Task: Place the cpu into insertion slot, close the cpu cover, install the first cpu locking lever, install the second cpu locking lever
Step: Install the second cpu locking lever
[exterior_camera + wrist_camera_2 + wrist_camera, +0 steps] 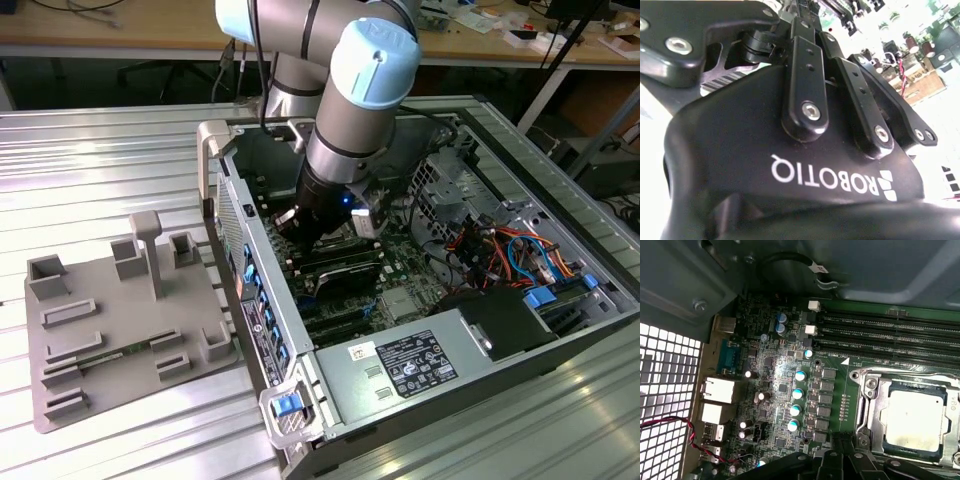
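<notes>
Inside the open case (520, 330), the arm (350, 110) reaches down over the motherboard (785, 385). Its gripper (318, 243) hangs low there; whether it is spread or pressed together I cannot tell. Seated in its socket, the cpu (914, 421) lies framed by the cover (875, 405).

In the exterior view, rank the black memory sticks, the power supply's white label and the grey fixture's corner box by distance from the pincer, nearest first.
1. Black memory sticks: just below the pincer, inside the case.
2. White label: on the power supply, exterior view's lower right.
3. Corner box: exterior view's far left, outside the case.
</notes>
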`<state>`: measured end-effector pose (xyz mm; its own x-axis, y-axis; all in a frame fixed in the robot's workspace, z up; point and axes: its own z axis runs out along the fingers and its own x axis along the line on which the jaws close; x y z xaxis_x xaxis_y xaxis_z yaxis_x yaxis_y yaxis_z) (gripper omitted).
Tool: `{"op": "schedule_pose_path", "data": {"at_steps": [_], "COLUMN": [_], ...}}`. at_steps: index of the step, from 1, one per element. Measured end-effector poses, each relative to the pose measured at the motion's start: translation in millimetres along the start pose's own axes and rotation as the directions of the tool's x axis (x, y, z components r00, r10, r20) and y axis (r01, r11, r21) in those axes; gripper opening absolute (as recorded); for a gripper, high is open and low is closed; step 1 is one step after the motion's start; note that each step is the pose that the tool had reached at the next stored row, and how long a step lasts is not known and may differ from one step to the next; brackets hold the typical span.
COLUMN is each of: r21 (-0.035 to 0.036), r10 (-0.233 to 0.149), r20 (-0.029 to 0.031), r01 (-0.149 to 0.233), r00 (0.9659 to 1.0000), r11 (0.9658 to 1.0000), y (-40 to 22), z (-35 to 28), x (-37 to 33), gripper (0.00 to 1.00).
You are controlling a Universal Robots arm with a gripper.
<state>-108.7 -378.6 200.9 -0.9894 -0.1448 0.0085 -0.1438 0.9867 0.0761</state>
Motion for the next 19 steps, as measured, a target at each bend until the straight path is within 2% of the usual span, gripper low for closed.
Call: {"op": "schedule_pose_path", "data": {"at_steps": [1, 2, 6, 8, 9, 10, 15, 17, 19], "r21": [0.0066, 0.0095, 0.0110, 0.0108, 0.0094, 0.0069, -0.0069, -0.0113, -0.0114], "r10": [0.000, 0.000, 0.000, 0.000, 0.001, 0.001, 0.002, 0.003, 0.003], "r20": [-0.0006, -0.0011, -0.0014, -0.0025, -0.0067, -0.0139, -0.0412, -0.0474, -0.0476], "r01": [0.000, 0.000, 0.000, 0.000, -0.001, -0.001, -0.003, -0.003, -0.004], "r00": [1.0000, 1.0000, 1.0000, 1.0000, 1.0000, 0.9999, 0.9991, 0.9989, 0.9989], "r11": [1.0000, 1.0000, 0.9999, 0.9999, 1.0000, 1.0000, 1.0000, 0.9999, 0.9999], "y": [-0.1, -0.1, 0.3, -0.1, -0.8, -1.9, -5.2, -5.9, -4.1], "z": [0.0, -0.6, -6.0, -7.0, -7.2, -7.4, -7.8, -8.0, -11.0], "x": [0.0, 0.0, -0.3, -3.2, -8.5, -15.6, -40.4, -50.4, -52.5], "gripper": [0.11, 0.11, 0.11, 0.11, 0.11, 0.11, 0.11, 0.11, 0.11]}}
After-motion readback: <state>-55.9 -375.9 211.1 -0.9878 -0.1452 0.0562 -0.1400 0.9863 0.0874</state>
